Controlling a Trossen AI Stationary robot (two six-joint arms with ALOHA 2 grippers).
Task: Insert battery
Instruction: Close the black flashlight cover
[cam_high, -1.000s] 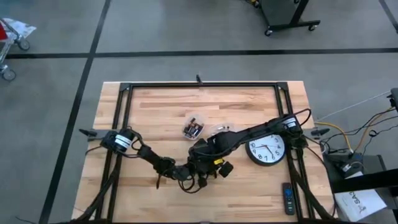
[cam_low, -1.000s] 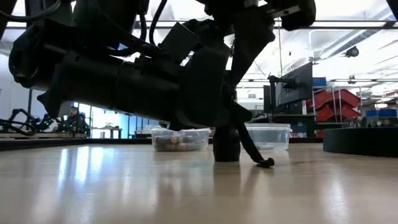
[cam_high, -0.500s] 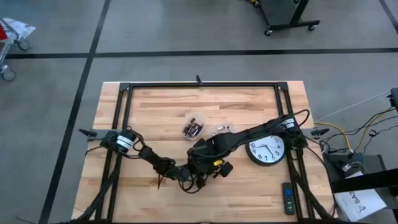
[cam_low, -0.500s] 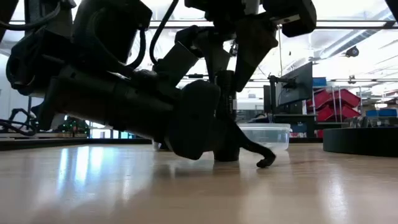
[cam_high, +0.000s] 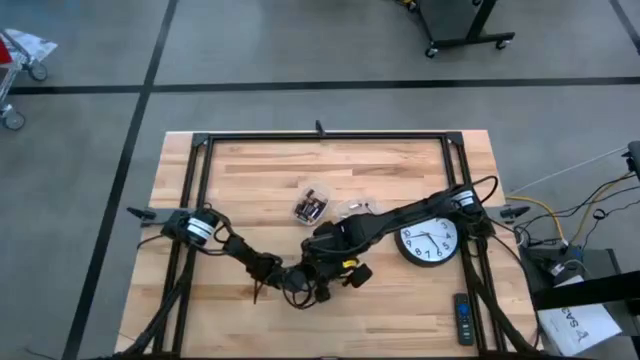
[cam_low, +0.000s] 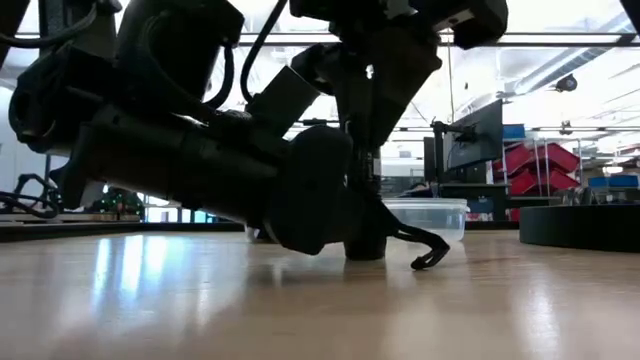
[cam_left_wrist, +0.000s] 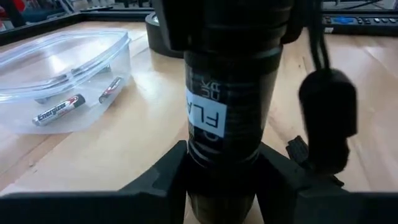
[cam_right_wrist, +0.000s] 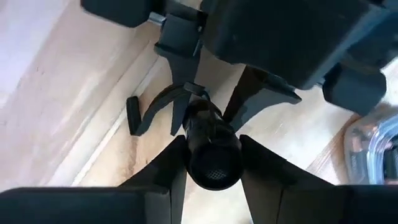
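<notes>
A black flashlight (cam_low: 365, 215) with a white label (cam_left_wrist: 205, 121) stands upright on the table, its wrist strap (cam_low: 425, 250) trailing beside it. My left gripper (cam_left_wrist: 221, 158) comes in low from the table's left and is shut on the flashlight's lower body. My right gripper (cam_right_wrist: 211, 152) reaches down from above and is shut on the upper end. The two grippers meet near the table's front middle (cam_high: 310, 272). Loose batteries (cam_left_wrist: 59, 109) lie in a clear tub (cam_high: 312, 205). My left gripper pinches the flashlight's lower body (cam_left_wrist: 221, 149), just under the white label, between its two fingers (cam_left_wrist: 168, 171). The fingers come nearly level from the table's left and lie across the body. The flashlight stands upright with its base on the table. My right gripper pinches the flashlight's upper end (cam_right_wrist: 213, 163) between its two fingers (cam_right_wrist: 169, 168). The fingers point down from above, running along the body. The flashlight stays upright under them.
A second clear tub (cam_high: 355, 210) sits beside the battery tub. A round wall clock (cam_high: 430, 240) lies flat at the right. A black remote (cam_high: 462, 318) lies near the front right corner. A black frame (cam_high: 320, 138) borders the table.
My left gripper has tipped downward beside the flashlight's base. The flashlight has stayed upright on the table. Its strap has bent into a hook, the free end still down at the wood.
</notes>
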